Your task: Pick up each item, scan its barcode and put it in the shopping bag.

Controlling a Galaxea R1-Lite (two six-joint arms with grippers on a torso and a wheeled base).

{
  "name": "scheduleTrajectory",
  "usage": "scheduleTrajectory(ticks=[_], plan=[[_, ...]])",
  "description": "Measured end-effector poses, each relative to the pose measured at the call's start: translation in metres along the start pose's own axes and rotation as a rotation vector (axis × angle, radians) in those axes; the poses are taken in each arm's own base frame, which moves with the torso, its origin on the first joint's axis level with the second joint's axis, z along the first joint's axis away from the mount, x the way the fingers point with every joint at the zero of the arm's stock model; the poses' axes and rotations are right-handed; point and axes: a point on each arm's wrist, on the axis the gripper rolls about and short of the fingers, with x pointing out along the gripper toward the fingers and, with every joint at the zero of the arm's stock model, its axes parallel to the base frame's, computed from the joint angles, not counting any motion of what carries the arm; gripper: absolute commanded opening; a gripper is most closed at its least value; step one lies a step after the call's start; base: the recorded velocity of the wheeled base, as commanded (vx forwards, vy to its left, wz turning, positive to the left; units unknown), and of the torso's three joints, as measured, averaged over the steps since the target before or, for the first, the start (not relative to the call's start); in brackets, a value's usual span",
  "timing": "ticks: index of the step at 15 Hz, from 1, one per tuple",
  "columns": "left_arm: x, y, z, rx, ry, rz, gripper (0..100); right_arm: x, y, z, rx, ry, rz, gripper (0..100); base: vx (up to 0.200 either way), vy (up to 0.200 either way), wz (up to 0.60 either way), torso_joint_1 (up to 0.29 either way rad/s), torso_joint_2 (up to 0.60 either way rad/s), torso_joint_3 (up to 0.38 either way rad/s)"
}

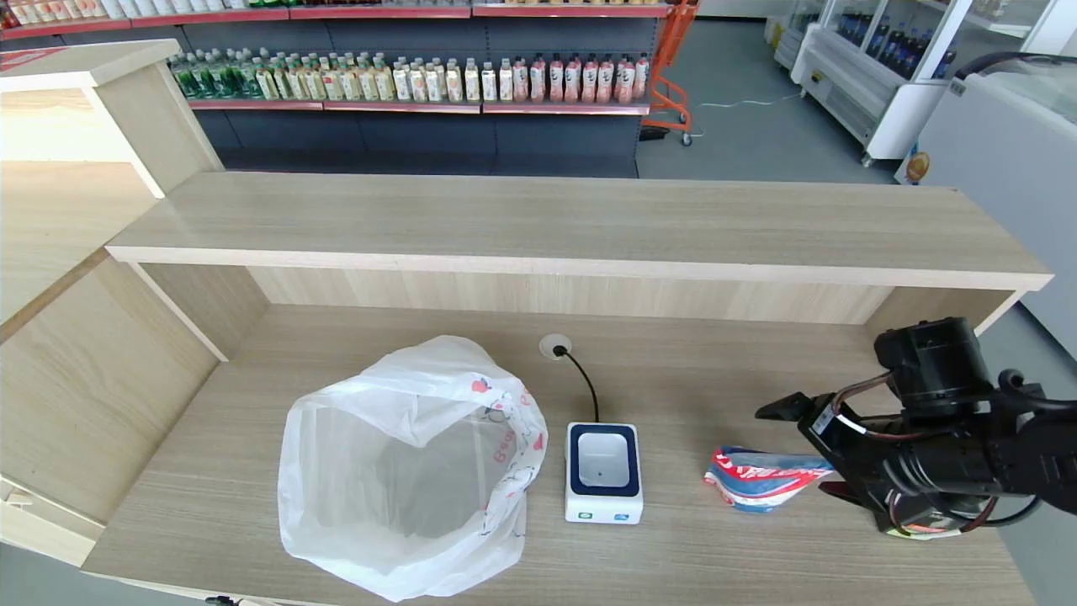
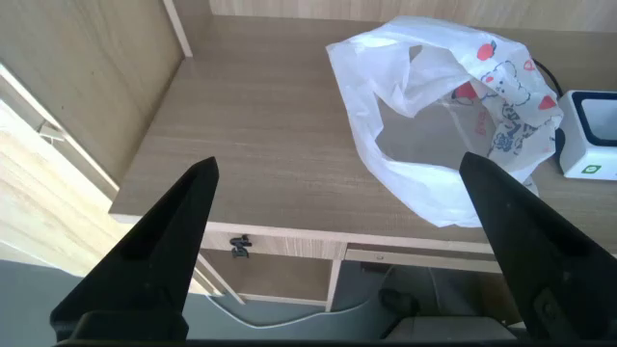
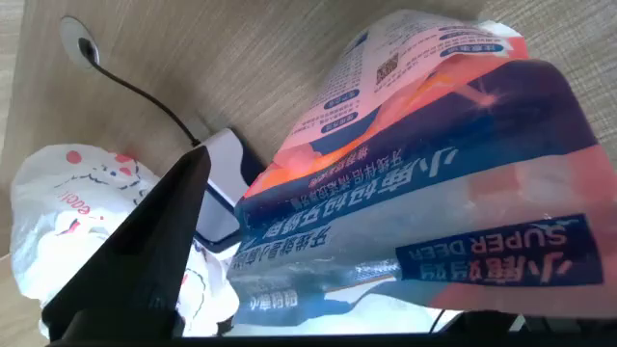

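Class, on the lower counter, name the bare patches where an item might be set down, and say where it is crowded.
Bare: the strip between the scanner and the dental floss packet; the back of the counter behind the shopping bag, left of the cable; the whole upper ledge. Crowded: bag and scanner stand close together.

- I see a pale wood-grain counter (image 1: 724,555) as the work surface, with side panels of the same wood.
- A raised ledge (image 1: 572,223) runs along its far side.
- A round cable hole (image 1: 555,345) sits in the counter near the back.
- A small key (image 2: 240,247) sticks out under the counter's front edge.
- Shelves of bottled drinks (image 1: 404,80) line the far aisle.
- An orange trolley (image 1: 673,76) stands beside those shelves.
- Glass-fronted coolers (image 1: 875,50) stand on the right, across the grey floor.
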Motion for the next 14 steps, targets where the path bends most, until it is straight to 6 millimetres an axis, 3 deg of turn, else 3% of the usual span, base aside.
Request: scheduleTrajectory(ticks=[5, 6, 10, 14], plan=[[0.0, 0.0, 0.0, 0.0, 0.0, 0.0, 100, 0.045, 0.006, -0.012, -0.028, -0.024, 0.009, 100, 0.0, 0.0, 0.0, 0.0, 0.0, 0.0], [0.0, 0.0, 0.0, 0.0, 0.0, 0.0, 100, 0.052, 0.007, -0.014, -0.032, -0.027, 0.003, 0, 0.0, 0.0, 0.0, 0.0, 0.0, 0.0], [0.0, 0.0, 0.0, 0.0, 0.0, 0.0, 100, 0.069, 0.009, -0.015, -0.08, -0.045, -0.031, 0, 0.0, 0.0, 0.0, 0.0, 0.0, 0.0], [0.0, 0.0, 0.0, 0.0, 0.0, 0.0, 100, 0.069, 0.009, -0.015, -0.102, -0.045, -0.034, 0, 0.0, 0.0, 0.0, 0.0, 0.0, 0.0]])
